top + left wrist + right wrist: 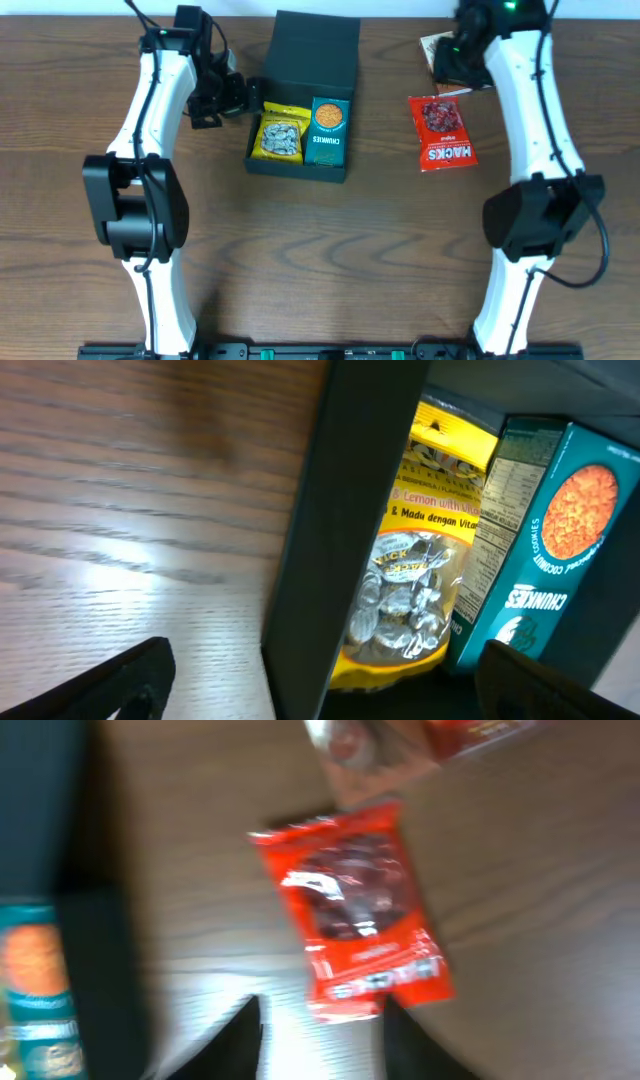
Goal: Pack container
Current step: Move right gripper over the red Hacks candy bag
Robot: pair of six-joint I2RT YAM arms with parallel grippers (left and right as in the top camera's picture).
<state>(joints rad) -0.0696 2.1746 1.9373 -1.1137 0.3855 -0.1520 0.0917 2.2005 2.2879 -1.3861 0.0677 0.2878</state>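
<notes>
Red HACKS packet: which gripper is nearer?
Right. The right gripper sits open just beyond the red HACKS packet, at its far end. The left gripper is on the other side of the container, open astride its left wall.

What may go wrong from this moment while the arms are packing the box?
1. The open left gripper straddles the left wall of the container; a sideways move may drag or tilt it.
2. The yellow packet and teal cookie packet seem to fill the opening, so the red packet, lying on the table, may not fit flat.
3. The right wrist view is blurred; the open right gripper may grasp the red packet badly.
</notes>
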